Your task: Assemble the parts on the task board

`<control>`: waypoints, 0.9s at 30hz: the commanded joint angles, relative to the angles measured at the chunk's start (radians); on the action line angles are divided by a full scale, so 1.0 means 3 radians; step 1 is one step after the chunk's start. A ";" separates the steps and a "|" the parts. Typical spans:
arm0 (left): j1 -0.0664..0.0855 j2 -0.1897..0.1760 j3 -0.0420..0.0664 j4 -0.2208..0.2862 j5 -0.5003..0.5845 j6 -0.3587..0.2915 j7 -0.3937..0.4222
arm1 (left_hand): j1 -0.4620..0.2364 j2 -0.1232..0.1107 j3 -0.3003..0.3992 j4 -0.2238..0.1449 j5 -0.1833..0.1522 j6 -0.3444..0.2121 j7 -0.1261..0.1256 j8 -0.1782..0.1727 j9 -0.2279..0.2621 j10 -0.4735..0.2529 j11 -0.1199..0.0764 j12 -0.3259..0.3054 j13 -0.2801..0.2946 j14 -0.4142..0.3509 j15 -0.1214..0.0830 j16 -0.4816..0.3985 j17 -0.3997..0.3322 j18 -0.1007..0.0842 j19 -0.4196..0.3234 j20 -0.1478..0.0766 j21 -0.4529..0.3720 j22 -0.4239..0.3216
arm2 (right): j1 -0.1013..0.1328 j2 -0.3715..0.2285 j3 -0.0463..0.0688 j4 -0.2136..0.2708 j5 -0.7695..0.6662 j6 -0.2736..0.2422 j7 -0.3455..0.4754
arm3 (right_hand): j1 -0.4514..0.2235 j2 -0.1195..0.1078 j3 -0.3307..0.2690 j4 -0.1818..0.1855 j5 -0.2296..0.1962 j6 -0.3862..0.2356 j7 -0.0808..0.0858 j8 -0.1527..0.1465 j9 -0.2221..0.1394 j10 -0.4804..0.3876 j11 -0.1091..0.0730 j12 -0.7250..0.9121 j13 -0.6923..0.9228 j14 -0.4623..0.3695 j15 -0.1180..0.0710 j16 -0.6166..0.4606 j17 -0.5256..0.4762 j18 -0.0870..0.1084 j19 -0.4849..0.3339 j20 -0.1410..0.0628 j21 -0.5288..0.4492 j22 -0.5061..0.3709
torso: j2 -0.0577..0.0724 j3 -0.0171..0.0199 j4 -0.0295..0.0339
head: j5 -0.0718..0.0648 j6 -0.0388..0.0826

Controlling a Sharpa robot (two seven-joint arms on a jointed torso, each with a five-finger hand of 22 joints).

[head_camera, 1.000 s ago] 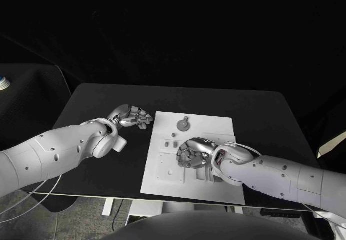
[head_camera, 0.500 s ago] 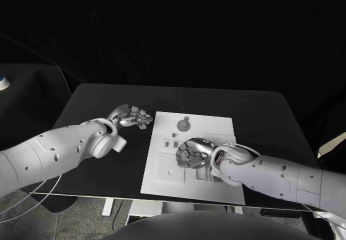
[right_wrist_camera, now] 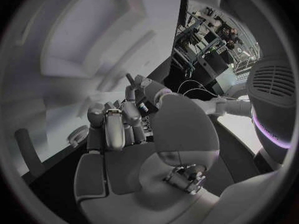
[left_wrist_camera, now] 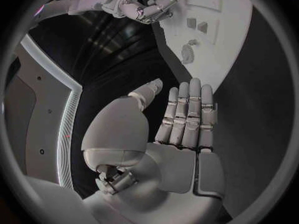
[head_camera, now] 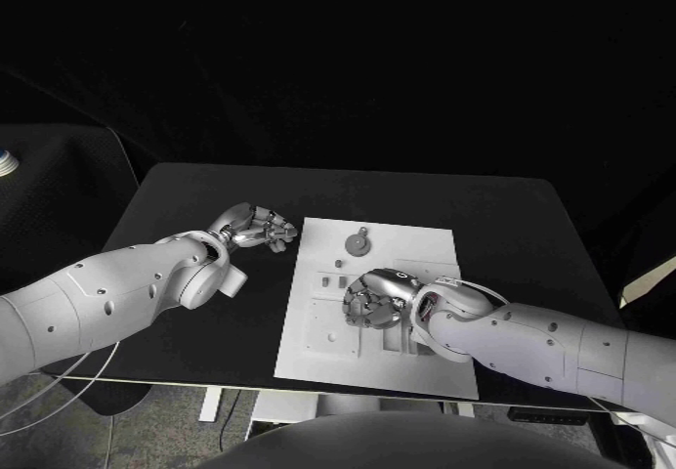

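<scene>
We see task board [head_camera: 369, 305] mid-table [head_camera: 507, 210]. Right hand [head_camera: 378, 296] over board centre, fingers curled down; whether it holds part, we can't tell. Left hand [head_camera: 258, 230] just off board's far-left corner, fingers extended together, holding nothing. Round part [head_camera: 360, 241] near board's far edge.

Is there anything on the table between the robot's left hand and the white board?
No. In the head view, only bare black table lies between the left hand and the task board.

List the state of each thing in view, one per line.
Left hand: open, fingers straight, holding nothing, beside the board's edge.
Right hand: fingers curled, over the board's middle; any grip hidden.
Task board: flat on the table.
Round part: lying on the board, untouched.
</scene>
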 commanded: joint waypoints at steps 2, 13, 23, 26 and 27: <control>0.0006 0.0005 0.0003 0.0006 0.0018 0.0020 0.0018 | -0.0012 0.0016 -0.0013 -0.0013 0.0011 -0.0028 -0.0004 -0.0020 -0.0001 -0.0026 -0.0002 -0.0015 0.0000 -0.0003 0.0006 -0.0016 -0.0004 0.0014 -0.0032 0.0003 -0.0022 0.0005 | -0.0005 0.0009 -0.0002 -0.0034 -0.0067 0.0045 0.0009 | 0.0011 0.0039 0.0015 -0.0001 0.0017 0.0208 0.0191 0.0009 0.0013 0.0003 0.0002 -0.0015 -0.0003 -0.0022 -0.0007 0.0034 -0.0008 0.0043 0.0009 0.0018 0.0156 -0.0005 | 0.0002 0.0001 -0.0001 | -0.0002 -0.0002; 0.0006 0.0010 0.0003 -0.0001 0.0018 0.0024 0.0018 | -0.0012 0.0016 -0.0013 -0.0013 0.0011 -0.0030 -0.0004 -0.0021 -0.0001 -0.0027 -0.0002 -0.0016 0.0000 -0.0002 0.0007 -0.0018 -0.0004 0.0014 -0.0032 0.0003 -0.0023 0.0006 | -0.0017 0.0000 -0.0002 -0.0017 -0.0075 0.0039 0.0007 | 0.0012 0.0039 0.0016 -0.0003 0.0017 0.0207 0.0191 0.0008 0.0013 0.0002 0.0002 -0.0016 -0.0004 -0.0017 -0.0007 0.0036 -0.0003 0.0043 0.0008 0.0017 0.0156 -0.0006 | 0.0003 0.0002 -0.0002 | -0.0004 -0.0011; 0.0005 0.0014 0.0003 -0.0007 0.0018 0.0026 0.0019 | -0.0012 0.0017 -0.0013 -0.0013 0.0011 -0.0031 -0.0004 -0.0022 -0.0002 -0.0028 -0.0002 -0.0017 0.0000 -0.0001 0.0007 -0.0020 -0.0005 0.0014 -0.0032 0.0003 -0.0024 0.0006 | -0.0017 -0.0034 -0.0002 0.0028 -0.0079 0.0012 0.0014 | 0.0013 0.0040 0.0019 -0.0004 0.0018 0.0206 0.0191 0.0007 0.0013 0.0001 0.0002 -0.0016 -0.0004 -0.0004 -0.0007 0.0041 0.0012 0.0043 0.0008 0.0017 0.0156 -0.0006 | 0.0001 -0.0001 0.0000 | -0.0003 -0.0026; 0.0005 0.0014 0.0003 -0.0010 0.0018 0.0027 0.0019 | -0.0012 0.0017 -0.0013 -0.0013 0.0011 -0.0032 -0.0005 -0.0022 -0.0002 -0.0028 -0.0002 -0.0017 0.0000 -0.0001 0.0007 -0.0020 -0.0005 0.0014 -0.0032 0.0003 -0.0024 0.0006 | -0.0017 -0.0044 -0.0002 0.0038 -0.0091 0.0020 0.0012 | 0.0013 0.0040 0.0019 -0.0005 0.0018 0.0206 0.0191 0.0007 0.0013 0.0001 0.0002 -0.0016 -0.0004 -0.0010 -0.0007 0.0038 0.0005 0.0044 0.0008 0.0017 0.0156 -0.0006 | 0.0001 0.0000 0.0000 | -0.0002 -0.0030; 0.0005 0.0016 0.0003 -0.0010 0.0018 0.0025 0.0019 | -0.0012 0.0017 -0.0013 -0.0013 0.0011 -0.0032 -0.0005 -0.0022 -0.0002 -0.0028 -0.0002 -0.0017 0.0000 -0.0001 0.0007 -0.0021 -0.0005 0.0014 -0.0032 0.0003 -0.0024 0.0006 | -0.0017 -0.0048 -0.0002 0.0043 -0.0091 0.0025 0.0010 | 0.0013 0.0040 0.0020 -0.0005 0.0018 0.0206 0.0191 0.0006 0.0013 0.0001 0.0002 -0.0016 -0.0004 -0.0011 -0.0007 0.0038 0.0005 0.0044 0.0008 0.0017 0.0156 -0.0006 | 0.0000 0.0000 -0.0001 | 0.0000 -0.0032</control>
